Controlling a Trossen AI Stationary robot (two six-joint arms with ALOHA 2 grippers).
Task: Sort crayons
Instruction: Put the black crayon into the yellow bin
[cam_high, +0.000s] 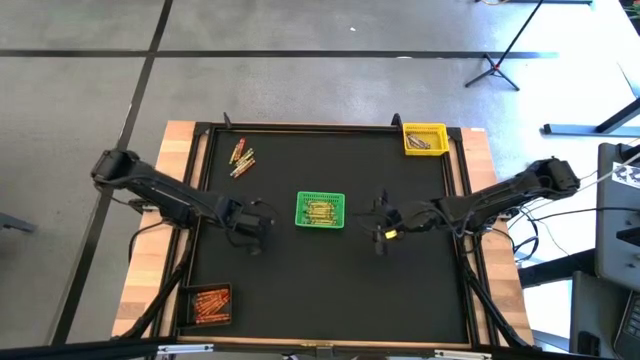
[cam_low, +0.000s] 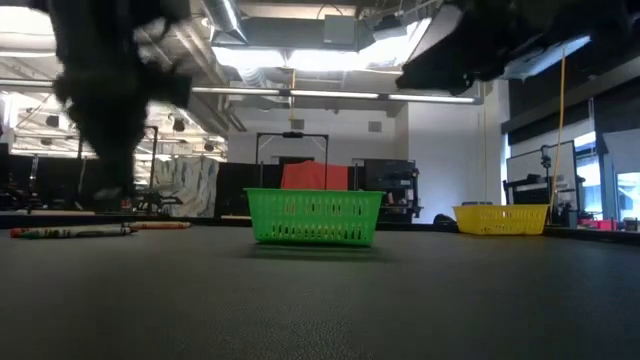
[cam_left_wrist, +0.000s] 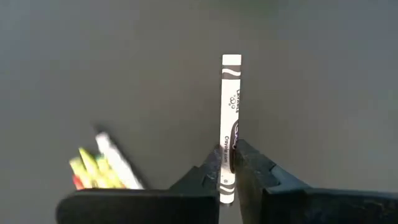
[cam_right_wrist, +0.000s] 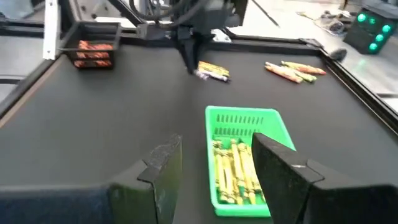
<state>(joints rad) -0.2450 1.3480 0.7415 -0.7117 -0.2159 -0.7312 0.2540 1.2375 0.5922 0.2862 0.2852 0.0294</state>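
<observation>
We see the left gripper (cam_left_wrist: 227, 167) low over the black mat (cam_high: 300, 270), left of the green basket (cam_high: 320, 210), its fingers pinched onto a white crayon (cam_left_wrist: 229, 118). A few loose crayons (cam_left_wrist: 102, 167) lie just beside it. The right gripper (cam_right_wrist: 214, 171) waits right of the green basket with fingers spread, holding nothing. More crayons (cam_high: 242, 157) lie near the far left corner, well apart from the yellow basket (cam_high: 424, 138) and the black basket (cam_high: 209, 304).
</observation>
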